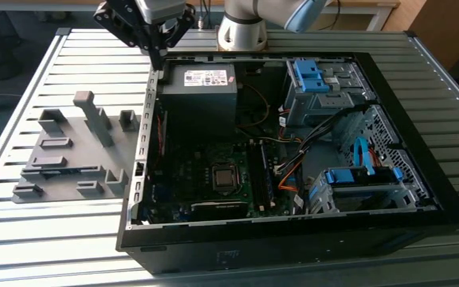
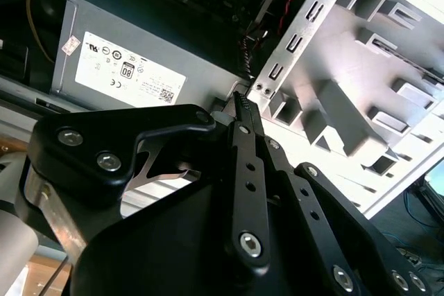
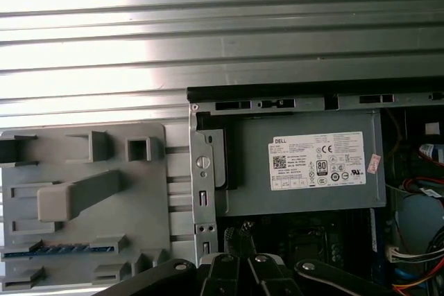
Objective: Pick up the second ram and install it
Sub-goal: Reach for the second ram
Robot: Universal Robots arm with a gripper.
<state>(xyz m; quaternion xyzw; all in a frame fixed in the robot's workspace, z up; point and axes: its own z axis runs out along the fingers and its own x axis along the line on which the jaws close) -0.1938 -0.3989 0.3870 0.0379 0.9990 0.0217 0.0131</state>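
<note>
The second ram (image 3: 59,249) stands on edge in a slot of the grey plastic holder (image 3: 83,192), showing as a thin green strip with blue along it. In the exterior view the ram (image 1: 52,173) sits on the holder (image 1: 70,149) at the exterior view's left of the open computer case (image 1: 293,233). My gripper (image 1: 158,63) hangs above the case's back left corner, well away from the ram. Its black fingers (image 2: 241,112) are pressed together with nothing between them. In the first wrist view the gripper (image 3: 243,260) is over the case edge beside the holder.
A grey power supply (image 1: 201,84) fills the case's back corner under the gripper. The motherboard (image 1: 213,179) lies in front of it, with blue drive cages (image 1: 313,78) and loose cables (image 1: 293,173) at the exterior view's right. The slatted metal table (image 1: 54,239) carries everything. The arm's base (image 1: 241,30) stands at the back.
</note>
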